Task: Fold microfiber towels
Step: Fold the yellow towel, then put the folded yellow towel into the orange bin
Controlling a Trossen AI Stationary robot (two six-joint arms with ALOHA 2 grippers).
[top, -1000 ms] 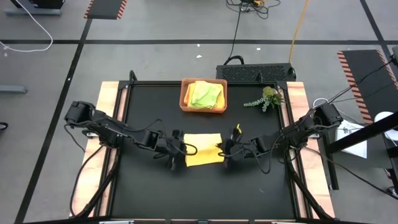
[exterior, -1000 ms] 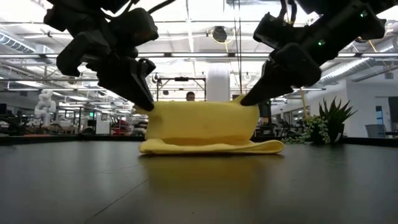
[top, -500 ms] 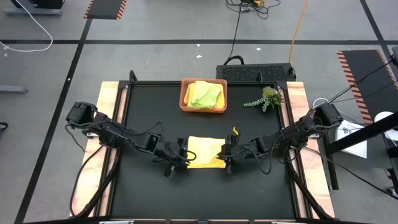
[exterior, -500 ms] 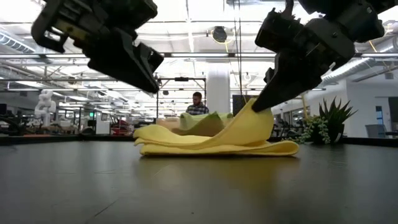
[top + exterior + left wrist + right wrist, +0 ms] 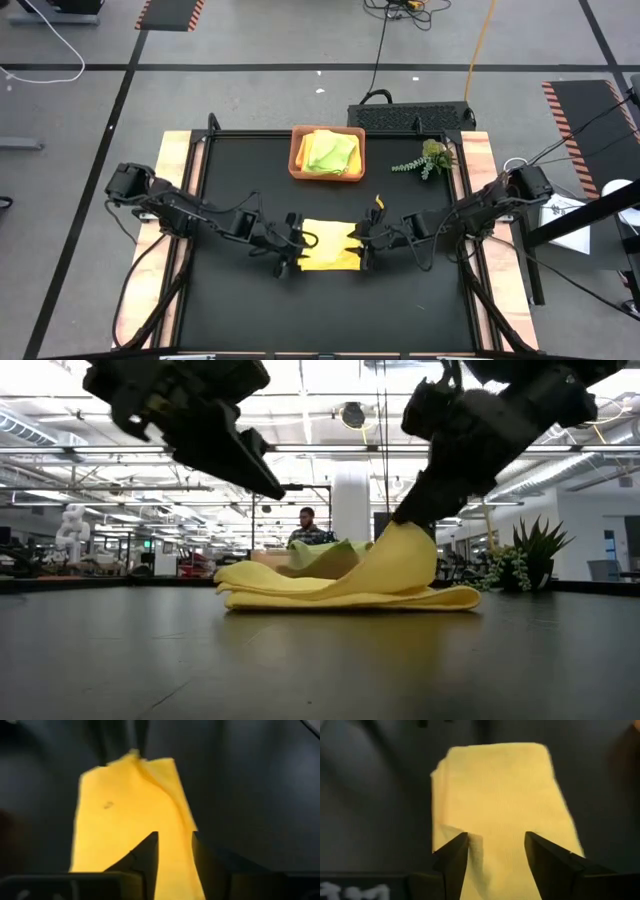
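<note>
Yellow towel [image 5: 329, 244], two tools alongside.

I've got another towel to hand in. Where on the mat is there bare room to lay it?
The near strip, between the yellow towel and the table's front edge, is bare. So is the back left corner beside the tray. Mid-table is crowded: left claw and right claw flank the towel. The plant sprig takes the back right.

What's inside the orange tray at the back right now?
The orange tray holds a lime green towel lying over a yellow towel. Anything beneath those two is covered, so I can't say what more it holds.
</note>
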